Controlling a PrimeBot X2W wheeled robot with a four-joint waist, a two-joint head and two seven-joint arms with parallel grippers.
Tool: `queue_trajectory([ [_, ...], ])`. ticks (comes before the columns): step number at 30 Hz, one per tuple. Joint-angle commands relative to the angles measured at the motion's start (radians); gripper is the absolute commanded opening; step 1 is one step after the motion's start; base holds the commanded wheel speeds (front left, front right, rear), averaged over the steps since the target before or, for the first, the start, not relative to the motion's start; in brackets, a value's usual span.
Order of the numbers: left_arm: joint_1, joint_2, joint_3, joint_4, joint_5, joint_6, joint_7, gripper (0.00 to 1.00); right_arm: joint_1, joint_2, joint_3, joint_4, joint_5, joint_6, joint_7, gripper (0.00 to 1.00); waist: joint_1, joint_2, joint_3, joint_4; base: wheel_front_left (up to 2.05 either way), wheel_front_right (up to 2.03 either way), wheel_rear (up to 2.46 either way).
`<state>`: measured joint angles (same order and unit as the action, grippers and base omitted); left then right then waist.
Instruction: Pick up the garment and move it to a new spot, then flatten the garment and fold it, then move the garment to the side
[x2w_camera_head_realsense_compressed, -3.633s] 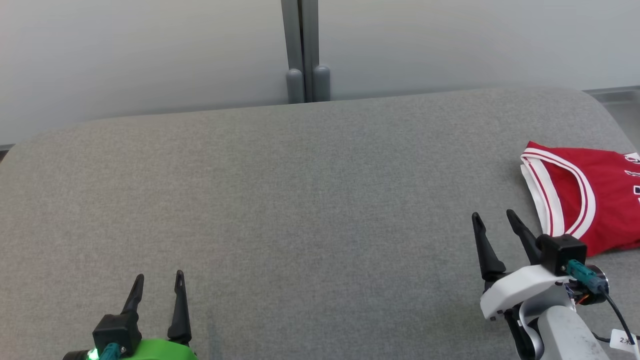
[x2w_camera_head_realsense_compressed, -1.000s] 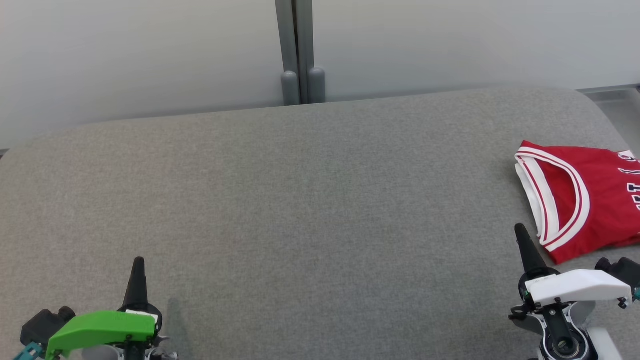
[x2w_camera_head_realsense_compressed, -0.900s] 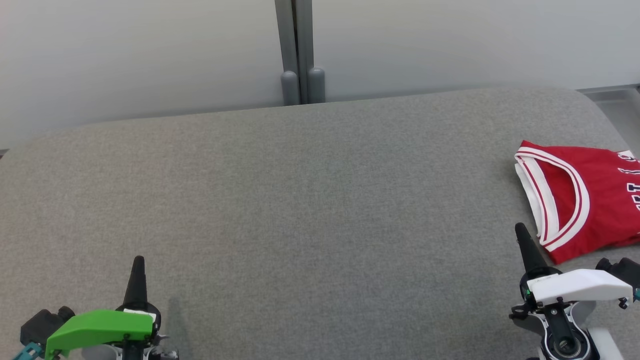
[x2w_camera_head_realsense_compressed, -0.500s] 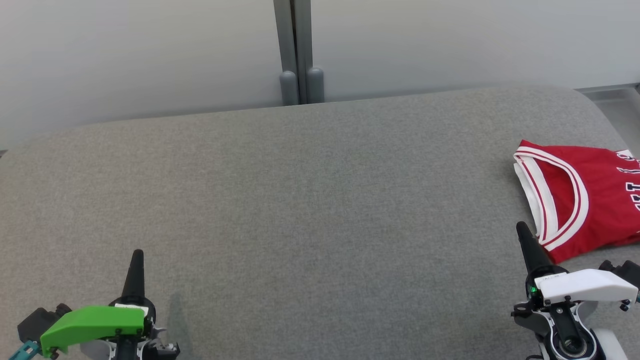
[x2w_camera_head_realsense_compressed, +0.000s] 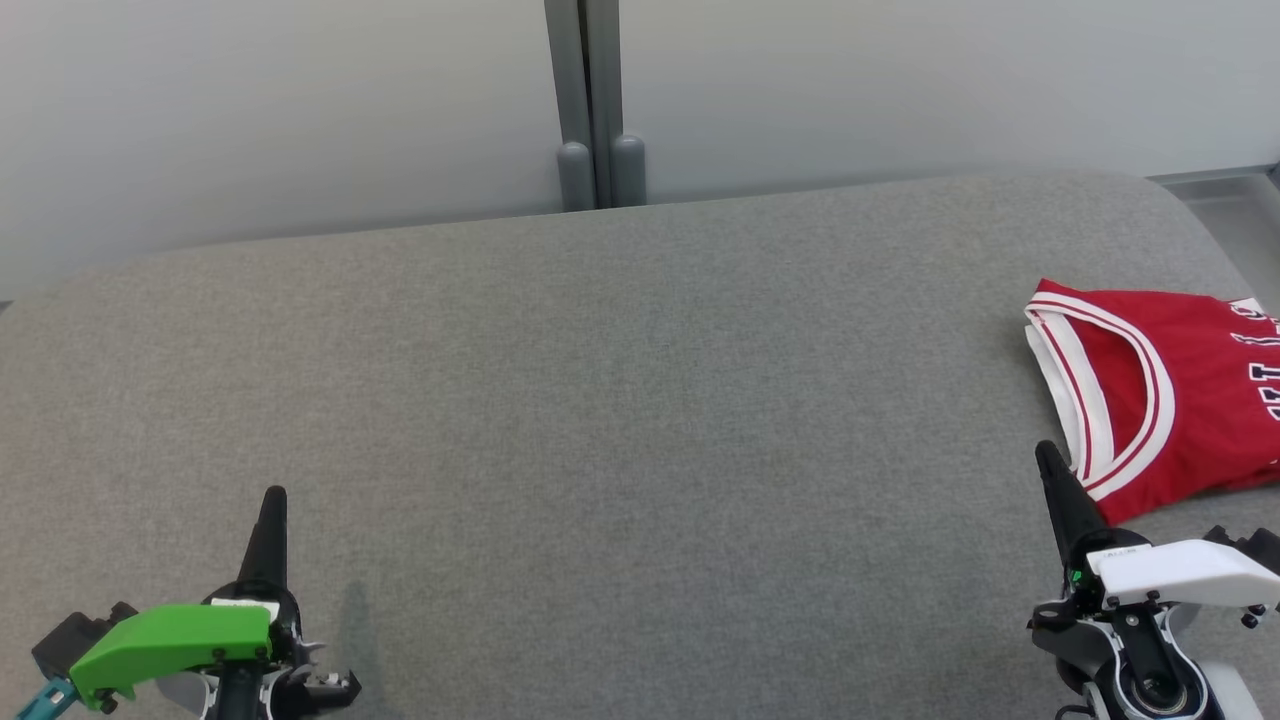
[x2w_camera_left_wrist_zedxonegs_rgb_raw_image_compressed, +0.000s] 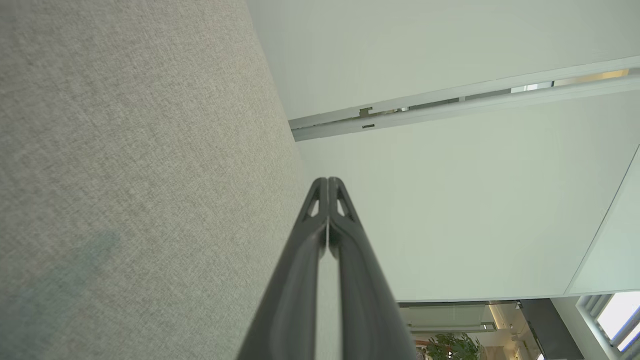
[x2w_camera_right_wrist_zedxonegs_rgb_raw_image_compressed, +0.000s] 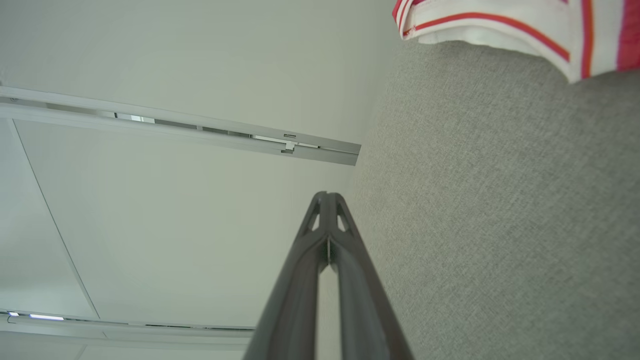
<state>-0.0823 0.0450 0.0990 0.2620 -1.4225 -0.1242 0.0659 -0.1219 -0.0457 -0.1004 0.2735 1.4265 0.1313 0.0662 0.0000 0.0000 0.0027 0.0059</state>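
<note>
Both the dark-fingered left gripper (x2w_camera_head_realsense_compressed: 272, 497) and right gripper (x2w_camera_head_realsense_compressed: 1046, 452) are pinched together empty, since your folded red white-trimmed jersey (x2w_camera_head_realsense_compressed: 1195, 400) seems placed aside.

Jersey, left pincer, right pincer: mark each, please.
red jersey (x2w_camera_head_realsense_compressed: 1205, 420), head view, red front panel.
left pincer (x2w_camera_left_wrist_zedxonegs_rgb_raw_image_compressed: 328, 180), left wrist view, shut fingertips.
right pincer (x2w_camera_right_wrist_zedxonegs_rgb_raw_image_compressed: 327, 195), right wrist view, shut fingertips.

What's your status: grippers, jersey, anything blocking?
Left gripper shut, empty, lower left. Right gripper shut, empty, beside the red jersey, not gripping it. Jersey lies folded at the gray surface's right end. Nothing seen blocking it.
</note>
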Motion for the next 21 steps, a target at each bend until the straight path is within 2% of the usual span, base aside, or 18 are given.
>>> queue_trajectory([
  [1,-0.019,0.008,0.006,-0.008,-0.018,-0.008,0.007,0.00,0.007,-0.006,-0.004,-0.010,0.020,-0.001,0.007,0.00,0.0000,0.0000,0.000,0.000,0.00,0.00,0.00],
  [21,-0.034,0.008,0.016,-0.017,-0.173,-0.009,0.047,0.00,0.017,-0.007,-0.014,-0.029,0.170,-0.001,0.046,0.00,0.0000,0.0000,0.000,-0.005,0.00,0.00,0.00],
])
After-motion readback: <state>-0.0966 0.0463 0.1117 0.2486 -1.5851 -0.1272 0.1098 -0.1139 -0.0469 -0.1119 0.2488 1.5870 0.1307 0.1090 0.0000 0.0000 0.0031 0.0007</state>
